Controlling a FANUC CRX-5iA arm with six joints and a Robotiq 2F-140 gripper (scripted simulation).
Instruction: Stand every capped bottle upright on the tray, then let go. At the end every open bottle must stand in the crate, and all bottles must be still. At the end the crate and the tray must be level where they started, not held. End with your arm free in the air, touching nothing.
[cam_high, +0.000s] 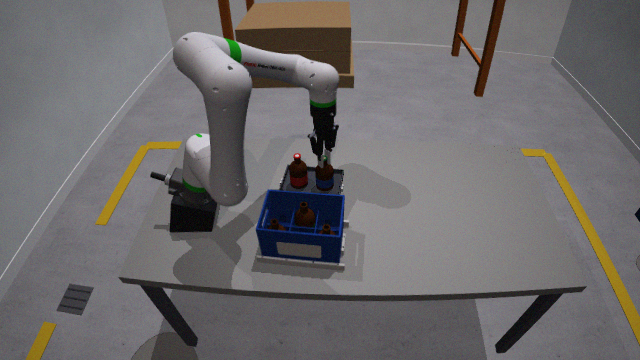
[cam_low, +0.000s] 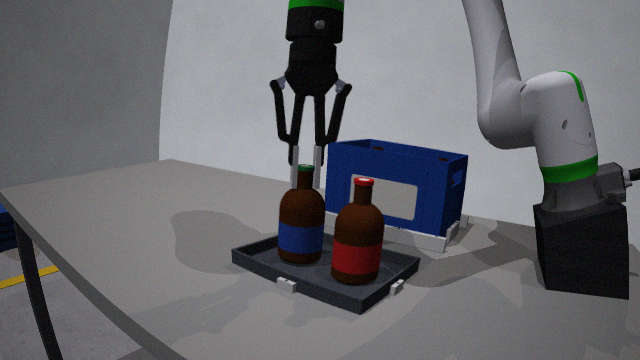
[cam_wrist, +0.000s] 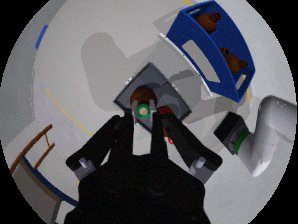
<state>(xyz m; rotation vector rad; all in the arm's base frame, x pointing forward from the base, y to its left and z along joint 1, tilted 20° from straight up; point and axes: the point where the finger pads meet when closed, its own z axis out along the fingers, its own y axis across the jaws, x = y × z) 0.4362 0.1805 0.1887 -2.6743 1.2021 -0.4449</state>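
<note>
My gripper (cam_high: 324, 156) (cam_low: 306, 172) (cam_wrist: 143, 105) points straight down and is shut on the neck of a brown bottle with a green cap and a blue label (cam_high: 324, 176) (cam_low: 301, 220) (cam_wrist: 141, 96). That bottle stands upright on the dark tray (cam_high: 286, 176) (cam_low: 320, 291) (cam_wrist: 128, 100). A red-capped bottle with a red label (cam_high: 298, 173) (cam_low: 358, 236) stands upright on the tray beside it. The blue crate (cam_high: 300, 248) (cam_low: 435, 200) (cam_wrist: 200, 46) next to the tray holds three open brown bottles, all of like height.
The arm's black base (cam_high: 192, 214) (cam_low: 582, 250) stands at the table's left, close to the crate. A cardboard box (cam_high: 300, 35) and wooden frame legs (cam_high: 487, 45) stand on the floor behind the table.
</note>
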